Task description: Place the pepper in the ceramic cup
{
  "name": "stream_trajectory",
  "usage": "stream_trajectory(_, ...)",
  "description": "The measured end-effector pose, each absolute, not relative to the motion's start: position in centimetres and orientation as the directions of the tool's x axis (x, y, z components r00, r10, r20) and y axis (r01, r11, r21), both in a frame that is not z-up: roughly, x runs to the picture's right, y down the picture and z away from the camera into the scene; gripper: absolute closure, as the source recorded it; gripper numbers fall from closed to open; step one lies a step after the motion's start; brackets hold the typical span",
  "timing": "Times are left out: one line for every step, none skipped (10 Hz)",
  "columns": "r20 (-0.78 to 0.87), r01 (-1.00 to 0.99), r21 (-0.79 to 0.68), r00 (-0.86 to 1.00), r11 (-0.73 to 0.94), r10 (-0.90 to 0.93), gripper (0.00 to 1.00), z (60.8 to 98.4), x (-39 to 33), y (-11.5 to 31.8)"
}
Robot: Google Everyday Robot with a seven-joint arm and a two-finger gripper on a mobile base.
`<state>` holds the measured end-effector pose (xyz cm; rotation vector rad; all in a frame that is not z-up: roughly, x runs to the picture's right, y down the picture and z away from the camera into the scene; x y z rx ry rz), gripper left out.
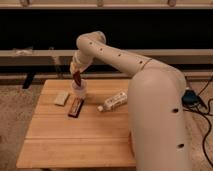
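The pepper (77, 78) is a small dark red-brown tapered thing hanging point-down from my gripper (76, 74). It is right above the rim of the ceramic cup (79, 90), a small pale tumbler standing upright on the back left part of the wooden table (75, 135). My gripper is starting to open at the pepper's upper end, directly over the cup's mouth. My white arm reaches in from the right.
A flat brown-and-orange bar (76, 106) lies just in front of the cup. A pale sponge-like block (61, 98) lies to its left. A white bottle (113, 101) lies on its side to the right. My arm's large body covers the table's right side.
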<state>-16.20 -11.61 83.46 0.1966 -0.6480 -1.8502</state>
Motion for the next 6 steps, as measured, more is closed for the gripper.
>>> stream_trajectory(0.172,0.821,0.521,-0.369,-0.233,-0.913,0.75,84.2,-16.3,-12.1)
stream_trajectory(0.173,0.820,0.524,-0.364,-0.228,-0.915,0.64,84.8,-16.8,-12.3)
stream_trajectory(0.171,0.818,0.527,-0.366,-0.229,-0.915,0.53,85.2,-17.4,-12.3)
stream_trajectory(0.173,0.820,0.525,-0.365,-0.228,-0.915,0.44,85.7,-17.7,-12.2)
stream_trajectory(0.177,0.822,0.523,-0.363,-0.225,-0.915,0.34,86.0,-17.8,-12.1)
stream_trajectory(0.187,0.826,0.518,-0.360,-0.220,-0.914,0.24,86.5,-17.6,-11.7)
